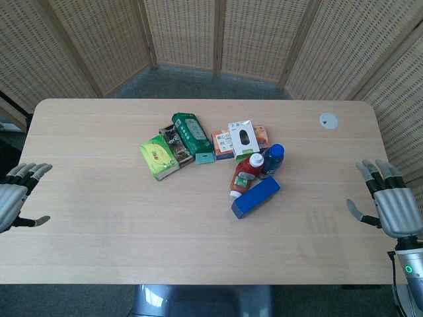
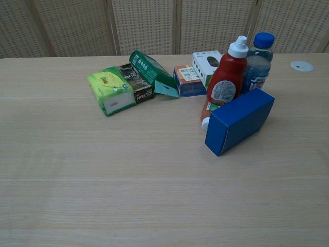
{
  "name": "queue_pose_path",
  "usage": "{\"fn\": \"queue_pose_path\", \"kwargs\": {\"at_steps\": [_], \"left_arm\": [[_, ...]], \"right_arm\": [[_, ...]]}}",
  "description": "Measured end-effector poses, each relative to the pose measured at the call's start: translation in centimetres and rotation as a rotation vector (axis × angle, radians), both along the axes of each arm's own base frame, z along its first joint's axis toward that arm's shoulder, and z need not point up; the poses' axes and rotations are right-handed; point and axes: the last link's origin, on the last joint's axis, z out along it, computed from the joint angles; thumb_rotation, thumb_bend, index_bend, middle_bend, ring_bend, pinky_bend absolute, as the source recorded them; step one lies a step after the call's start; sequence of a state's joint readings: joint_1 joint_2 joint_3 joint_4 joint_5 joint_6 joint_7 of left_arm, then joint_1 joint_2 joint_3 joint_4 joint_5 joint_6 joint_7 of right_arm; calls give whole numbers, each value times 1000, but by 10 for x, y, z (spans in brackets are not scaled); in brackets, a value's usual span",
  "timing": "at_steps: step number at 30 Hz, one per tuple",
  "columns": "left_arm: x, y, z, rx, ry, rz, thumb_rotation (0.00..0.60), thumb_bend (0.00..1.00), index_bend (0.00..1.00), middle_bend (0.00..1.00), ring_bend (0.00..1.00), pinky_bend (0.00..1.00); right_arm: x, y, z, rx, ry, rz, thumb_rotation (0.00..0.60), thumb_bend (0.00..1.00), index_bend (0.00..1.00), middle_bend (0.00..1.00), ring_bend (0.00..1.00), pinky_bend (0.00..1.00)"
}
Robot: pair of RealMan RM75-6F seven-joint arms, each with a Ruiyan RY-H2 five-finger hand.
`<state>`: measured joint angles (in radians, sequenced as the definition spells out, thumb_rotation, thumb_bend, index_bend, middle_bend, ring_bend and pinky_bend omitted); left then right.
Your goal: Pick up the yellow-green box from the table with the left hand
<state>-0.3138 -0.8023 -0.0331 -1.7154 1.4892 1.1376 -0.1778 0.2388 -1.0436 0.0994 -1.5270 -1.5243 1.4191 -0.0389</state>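
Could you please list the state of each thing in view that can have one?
left robot hand: open, at the table's left edge, holding nothing
right robot hand: open, at the right edge, holding nothing
yellow-green box: lying flat, untouched
red sauce bottle: upright, capped
blue-capped water bottle: upright, capped
blue box: closed

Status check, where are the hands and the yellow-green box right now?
Left hand open at table's left edge; right hand open at right edge. Yellow-green box on table, untouched. Dark box touching its right side.

left hand (image 1: 12,198) cropped (frame edge), labels illegible
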Motion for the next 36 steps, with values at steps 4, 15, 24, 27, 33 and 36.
{"fn": "queue_pose_path", "kwargs": {"at_steps": [4,15,24,27,33,36], "left_arm": [[8,16,1,-18,73,-45,600,183,0,0,0,0],[32,81,-29,-103,287,-178,600,175,0,0,0,0],[55,137,-85,-177,370,-239,600,129,0,0,0,0],[63,154,-102,-187,383,-252,600,126,0,0,0,0],[77,179,-135,-215,395,-268,600,125,0,0,0,0],[84,188,-152,-233,399,-274,600,125,0,0,0,0]], "right_arm": [[-1,2,0,1,-2,-5,26,384,0,0,0,0],[-5,12,9,-29,4,-27,22,383,0,0,0,0],[-12,19,18,-52,13,-61,26,382,0,0,0,0],[-15,21,22,-59,19,-73,27,382,0,0,0,0],[-20,26,30,-81,24,-99,26,382,0,0,0,0],[-22,28,33,-88,27,-111,31,383,0,0,0,0]]}}
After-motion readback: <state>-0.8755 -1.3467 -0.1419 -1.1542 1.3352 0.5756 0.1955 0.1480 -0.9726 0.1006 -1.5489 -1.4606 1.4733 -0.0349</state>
